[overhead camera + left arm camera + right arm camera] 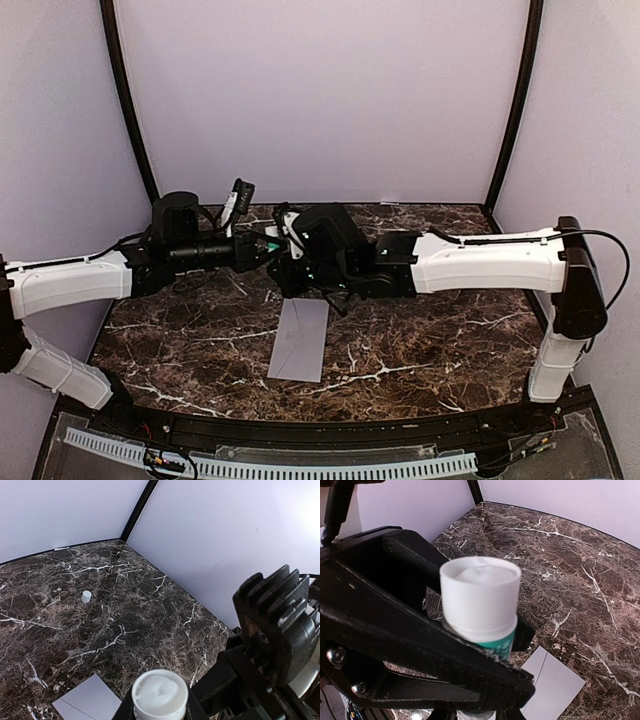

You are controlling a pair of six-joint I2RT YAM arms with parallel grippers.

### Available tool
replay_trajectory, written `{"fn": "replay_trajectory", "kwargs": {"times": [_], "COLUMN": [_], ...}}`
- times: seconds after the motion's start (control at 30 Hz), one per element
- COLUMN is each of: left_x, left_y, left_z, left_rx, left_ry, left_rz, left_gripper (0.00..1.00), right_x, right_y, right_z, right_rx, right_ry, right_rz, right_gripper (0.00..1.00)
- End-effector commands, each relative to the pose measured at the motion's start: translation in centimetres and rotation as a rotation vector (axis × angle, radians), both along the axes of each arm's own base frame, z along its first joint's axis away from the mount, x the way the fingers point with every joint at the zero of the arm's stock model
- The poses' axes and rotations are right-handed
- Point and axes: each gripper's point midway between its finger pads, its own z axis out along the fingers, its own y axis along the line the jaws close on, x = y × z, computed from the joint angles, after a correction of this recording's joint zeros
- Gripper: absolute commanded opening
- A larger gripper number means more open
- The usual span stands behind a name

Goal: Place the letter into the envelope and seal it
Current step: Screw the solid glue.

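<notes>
Two arms were extended over the middle of the table, with the left gripper and the right gripper almost nose to nose. From above, their fingertips overlapped in one dark mass and could not be separated by eye.

One glue stick sat between them, showing a white upper section above a green-printed body. In the right wrist view, black fingers reaching in from the left pinched the stick's body narrowly; these were taken to be the left gripper's. The stick's lower end ran off the bottom of that view, so the right gripper's grip there could not be seen in full. Its jaws were closed on the stick.

In the left wrist view only the stick's round white top showed, at the bottom edge, with its body cut off.

The envelope lay flat on the table, near the centre and below the grippers, with neither one touching it. Both wrist views caught only one grey end of it. The position of its flap and its contents could not be judged.

One small white cap stood alone on the table, well apart from the envelope.
</notes>
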Motion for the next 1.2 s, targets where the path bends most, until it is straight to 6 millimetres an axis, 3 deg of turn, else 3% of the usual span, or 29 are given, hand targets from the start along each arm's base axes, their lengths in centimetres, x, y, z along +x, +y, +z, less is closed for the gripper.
{"fn": "replay_trajectory", "kwargs": {"times": [0.0,0.1,0.2,0.37,0.5,0.63,0.73,1.07,1.17], "left_x": [-1.6,-1.6,-2.0,-3.5,-5.9,-9.0,-10.3,-11.0,-11.1], "left_y": [-0.6,0.0,0.4,0.9,0.5,0.2,0.4,0.3,0.2], "left_z": [1.9,3.2,4.7,7.0,9.0,10.3,10.8,11.0,10.8], "left_rx": [-0.056,-0.089,-0.115,-0.154,-0.208,-0.269,-0.3,-0.308,-0.308], "left_ry": [0.002,-0.028,-0.07,-0.153,-0.217,-0.235,-0.225,-0.228,-0.219], "left_rz": [-0.087,-0.096,-0.125,-0.186,-0.328,-0.534,-0.596,-0.626,-0.635], "left_gripper": [0.0,0.0,0.0,0.0,0.0,0.0,0.0,0.0,0.0], "right_x": [-0.6,-2.5,-3.8,-5.3,-6.1,-7.5,-8.4,-9.2,-9.6], "right_y": [0.9,0.3,-1.3,-5.8,-8.2,-9.2,-8.4,-4.1,-3.1], "right_z": [5.5,6.6,7.4,9.8,9.9,11.5,11.7,10.5,10.6], "right_rx": [0.188,0.283,0.368,0.569,0.687,0.799,0.801,0.692,0.686], "right_ry": [-0.091,-0.097,-0.091,-0.122,-0.08,-0.101,-0.098,-0.103,-0.104], "right_rz": [0.046,0.157,0.231,0.336,0.426,0.523,0.585,0.643,0.671], "right_gripper": [0.16,0.35,0.63,0.79,0.8,0.8,0.76,0.73,0.65]}}
